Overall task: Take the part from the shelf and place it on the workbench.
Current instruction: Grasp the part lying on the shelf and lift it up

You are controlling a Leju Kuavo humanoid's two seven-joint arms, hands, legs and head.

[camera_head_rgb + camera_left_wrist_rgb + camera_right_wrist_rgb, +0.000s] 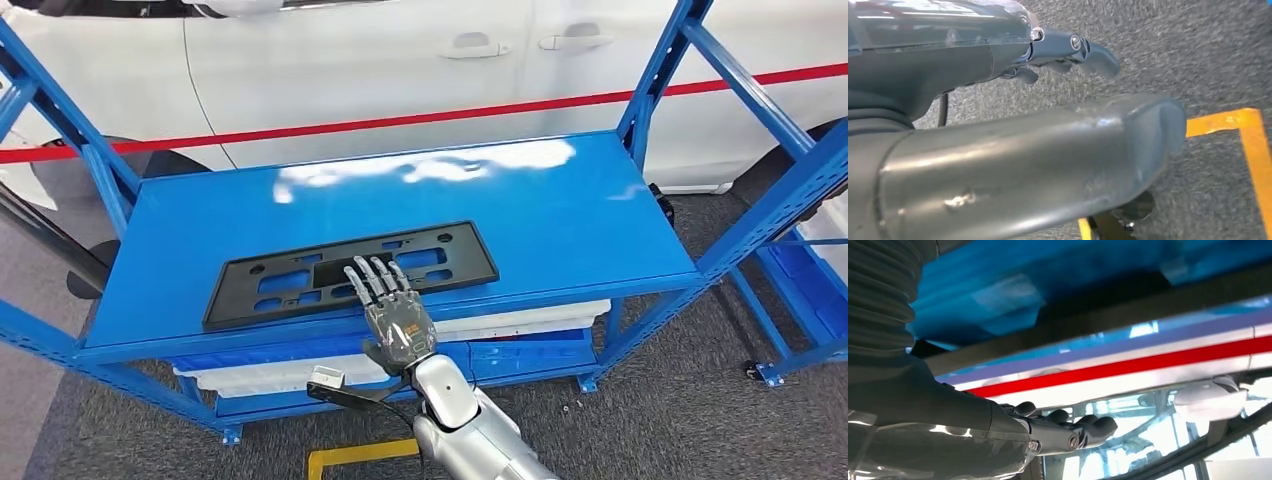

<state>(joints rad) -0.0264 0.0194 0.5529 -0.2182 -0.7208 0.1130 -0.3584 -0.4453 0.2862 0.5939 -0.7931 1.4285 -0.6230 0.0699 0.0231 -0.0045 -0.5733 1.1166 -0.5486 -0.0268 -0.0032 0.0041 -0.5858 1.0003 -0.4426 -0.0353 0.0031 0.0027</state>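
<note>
The part (pixel 330 270) is a flat black plastic frame with several cut-outs, lying near the front edge of the blue shelf (pixel 500 190). My right hand (pixel 395 310) reaches in from below with its fingers stretched out and apart over the part's front edge, holding nothing. Whether the fingertips touch the part I cannot tell. The right wrist view shows the right hand (pixel 1048 432) against the blue shelf (pixel 998 290), with the part (pixel 1148 305) as a dark band. My left hand (pixel 1073 50) hangs over the grey floor, fingers loose and holding nothing.
A white car (pixel 400 60) with a red stripe (pixel 400 122) stands close behind the shelf. White trays (pixel 520 320) sit on the lower level. Blue uprights (pixel 660 70) frame the shelf, and a second blue rack (pixel 800 270) stands at right. Yellow tape (pixel 360 455) marks the floor.
</note>
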